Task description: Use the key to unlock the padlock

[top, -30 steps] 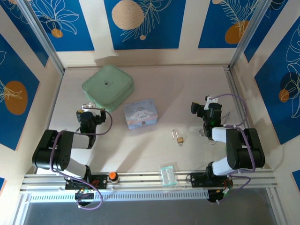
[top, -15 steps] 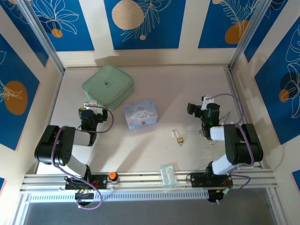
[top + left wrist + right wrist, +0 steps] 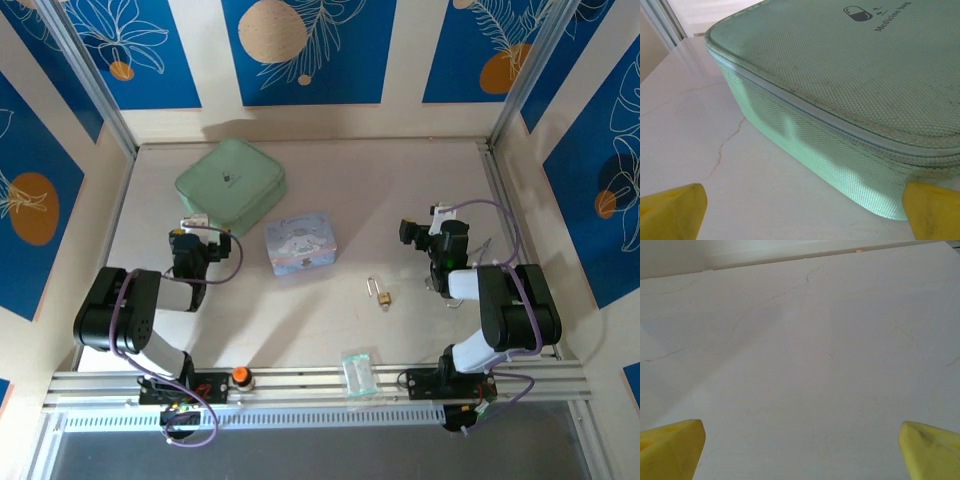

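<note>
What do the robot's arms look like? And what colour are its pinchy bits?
The left arm and right arm are chunky and black with white sections, and a purple cable loops along each. The left end effector and right end effector have yellow fingertips.

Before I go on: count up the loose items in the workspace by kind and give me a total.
Green medicine bag: 1
Blue cartoon tin: 1
Brass padlock: 1
Clear plastic packet, on the near rail: 1
Metallic item, partly hidden under the right arm: 1
Total: at least 5
</note>
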### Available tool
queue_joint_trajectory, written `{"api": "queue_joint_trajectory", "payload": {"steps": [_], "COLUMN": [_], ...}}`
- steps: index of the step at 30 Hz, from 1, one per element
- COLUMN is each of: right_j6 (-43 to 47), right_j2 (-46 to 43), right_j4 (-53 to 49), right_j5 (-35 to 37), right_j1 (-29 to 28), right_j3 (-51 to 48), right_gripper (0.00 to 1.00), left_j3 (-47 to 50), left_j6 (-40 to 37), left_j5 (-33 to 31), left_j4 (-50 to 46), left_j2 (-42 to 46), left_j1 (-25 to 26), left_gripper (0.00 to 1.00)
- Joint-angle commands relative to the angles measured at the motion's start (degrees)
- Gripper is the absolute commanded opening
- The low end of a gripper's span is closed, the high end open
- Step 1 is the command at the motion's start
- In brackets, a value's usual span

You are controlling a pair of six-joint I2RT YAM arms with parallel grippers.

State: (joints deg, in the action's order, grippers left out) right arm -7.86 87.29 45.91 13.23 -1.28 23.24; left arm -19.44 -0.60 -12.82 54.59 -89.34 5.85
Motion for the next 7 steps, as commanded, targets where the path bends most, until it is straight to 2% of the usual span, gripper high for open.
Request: {"api": "queue_joint_trajectory", "payload": {"steps": [1,7], "right_j6": [1.1,1.4], "right_j2": [-0.1,-0.2], "right_j4": [2.2,1.5], "right_j5": [-0.6,-3.3], "right_j1": [-0.2,0.4], "right_j3": [-0.2,0.1], "right_gripper": [0.99,0.99], "left_j3": [-1.1,-1.1], "left_j6": [-1.0,-1.0], "left_j5": [1.2,1.3], "left_j4": [1.3,1.3], "left_j2": [-0.4,-0.4], "left_j1": [-0.5,-0.6], "left_gripper": [0.99,0.99]}}
